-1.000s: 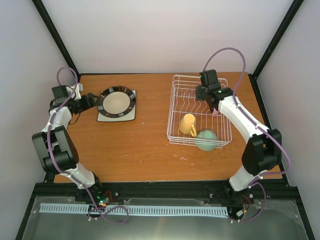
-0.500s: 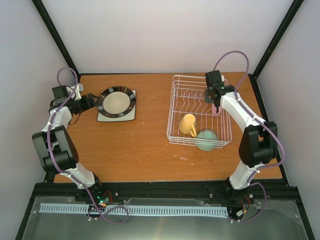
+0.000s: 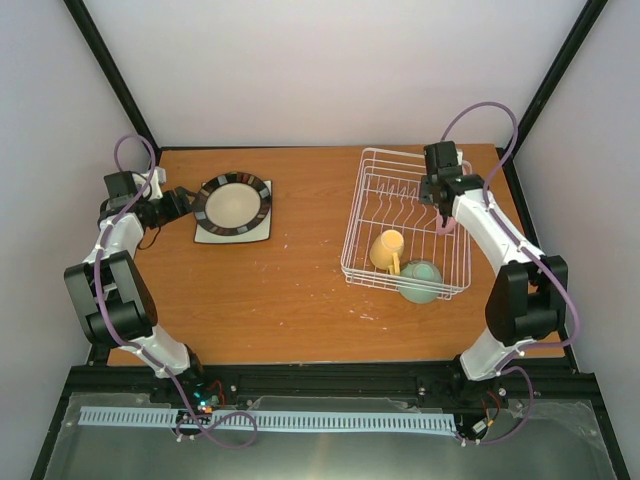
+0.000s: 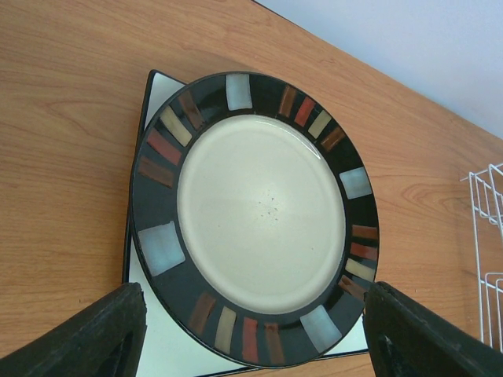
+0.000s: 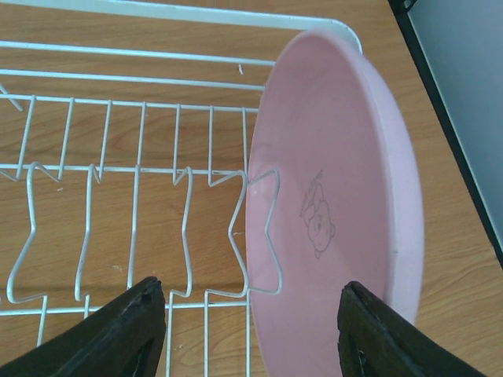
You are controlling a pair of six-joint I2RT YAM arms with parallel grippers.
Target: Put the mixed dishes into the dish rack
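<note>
The black-rimmed round plate (image 3: 232,203) lies on the white square plate (image 3: 232,234) at the back left. My left gripper (image 3: 186,204) is open at the plate's left edge; in the left wrist view its fingers straddle the near rim of the plate (image 4: 259,212) over the square plate (image 4: 157,349). The dish rack (image 3: 352,212) holds the pale yellow mug (image 3: 387,250), the mint-green bowl (image 3: 420,281) and the pink plate (image 3: 447,226). My right gripper (image 3: 441,196) is open above the pink plate (image 5: 338,157), which stands on edge against the rack's prongs (image 5: 134,169). The mint-green bowl is out of the right wrist view.
The rack's edge shows at the right of the left wrist view (image 4: 491,259). The black frame posts (image 3: 548,75) stand at the back corners, and the table's right edge (image 3: 520,215) is close beside the rack. Bare wood (image 3: 290,270) lies between the plates and the rack.
My right gripper has moved right over the rack's right end. The rack, with the mug, bowl and pink plate, has slid a little to the right. The left arm has not moved.
</note>
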